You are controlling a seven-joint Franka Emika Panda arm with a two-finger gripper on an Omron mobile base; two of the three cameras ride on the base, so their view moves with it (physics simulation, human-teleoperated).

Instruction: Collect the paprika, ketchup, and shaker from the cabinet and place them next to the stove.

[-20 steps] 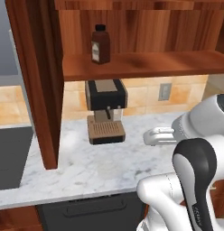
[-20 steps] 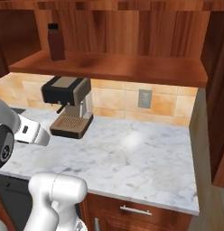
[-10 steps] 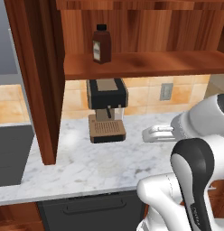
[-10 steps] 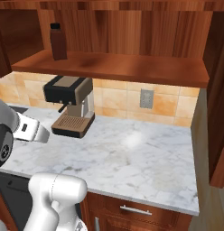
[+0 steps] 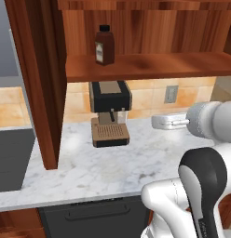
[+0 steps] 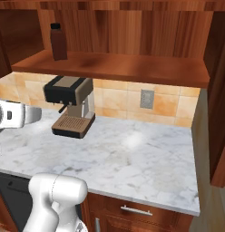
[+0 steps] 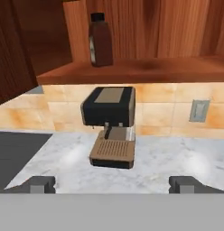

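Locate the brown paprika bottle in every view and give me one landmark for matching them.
Left base view: the paprika stands upper centre-left, at the left end of the cabinet shelf.
Right base view: upper left on the shelf, near its left end.
Hand view: top, left of centre, on the shelf.
Shared landmark: the coffee machine on the counter, below the bottle and slightly right of it in all three.

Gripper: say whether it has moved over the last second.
Yes. The gripper has risen a little against the coffee machine in the left base view, jaws open.
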